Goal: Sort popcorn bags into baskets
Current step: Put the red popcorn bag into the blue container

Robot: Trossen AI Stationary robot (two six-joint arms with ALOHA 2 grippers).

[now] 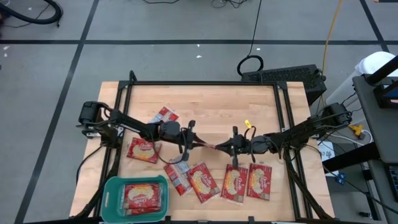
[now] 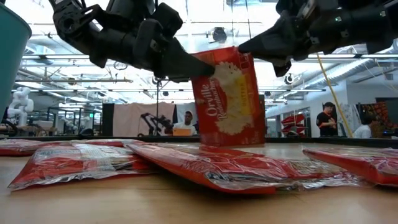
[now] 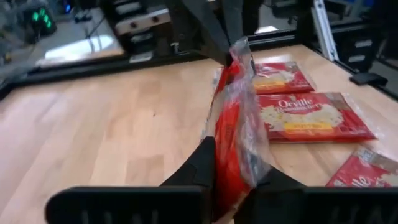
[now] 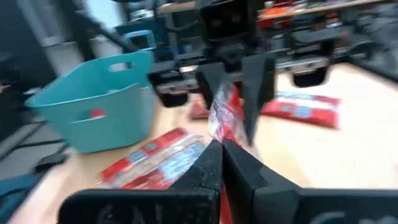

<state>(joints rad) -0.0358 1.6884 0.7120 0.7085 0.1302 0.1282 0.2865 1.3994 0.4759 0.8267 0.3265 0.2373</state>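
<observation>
One red popcorn bag [image 1: 208, 147] hangs upright over the table's middle, its printed face [image 2: 227, 99] toward the near edge. My left gripper [image 1: 194, 142] is shut on its left end and my right gripper [image 1: 225, 148] on its right end, the two facing each other. The teal basket [image 1: 112, 193] stands at the near left corner with popcorn bags [image 1: 144, 196] lying in it. Several more bags lie flat on the wood, such as one [image 1: 202, 182] near the front and one [image 1: 143, 150] under my left arm. My left gripper pinches the bag's left edge [image 3: 231, 174] between its two fingers, near the upper corner [image 2: 208, 70]. The fingers come nearly level from the table's left. The bag stands on edge, lifted clear of the table. My right gripper pinches the bag's upper right corner [image 2: 247, 53] between its two fingers [image 4: 211, 163]. It comes level from the table's right. The bag hangs below and between the two grippers, clear of the wood.
Flat bags lie in a row by the near edge [image 1: 235, 184], [image 1: 260, 182], [image 1: 177, 176], and one at the far left [image 1: 165, 116]. A black frame [image 1: 205, 83] rims the table. People and equipment show in the room beyond.
</observation>
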